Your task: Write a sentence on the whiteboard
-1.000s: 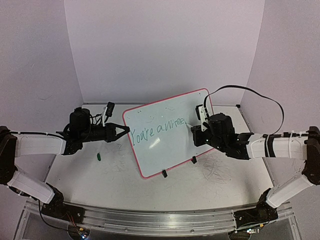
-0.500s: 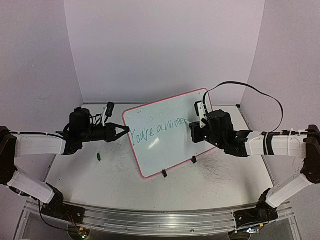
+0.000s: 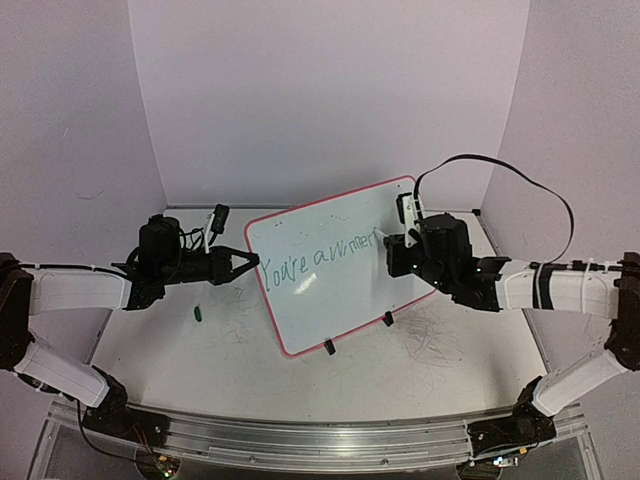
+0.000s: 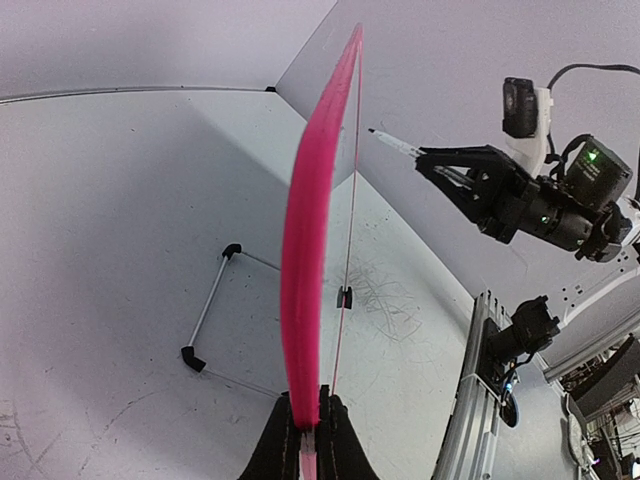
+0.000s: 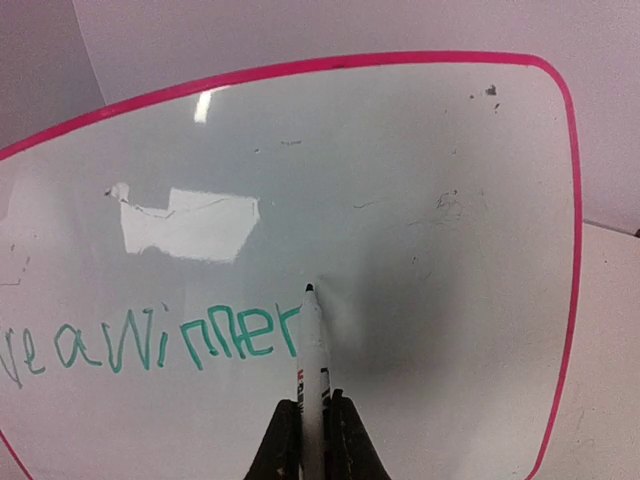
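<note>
Whiteboard (image 3: 330, 275) is standing on the scribbled tabletop (image 3: 250, 350), propped on its black feet (image 3: 328, 347). The left arm is reaching level toward its left edge, left claw (image 3: 254, 262) clenching the pink frame. The right arm is stretching in from its right side, right claw (image 5: 310, 420) grasping a marker (image 5: 312, 350) whose tip is sitting just past the last letter of the green sentence (image 3: 315, 258).

left arm (image 3: 80, 288) stretched inward, left claw (image 4: 308, 412) pinched tight | right arm (image 3: 560, 292) stretched inward, right claw (image 5: 312, 415) pinched tight
</note>
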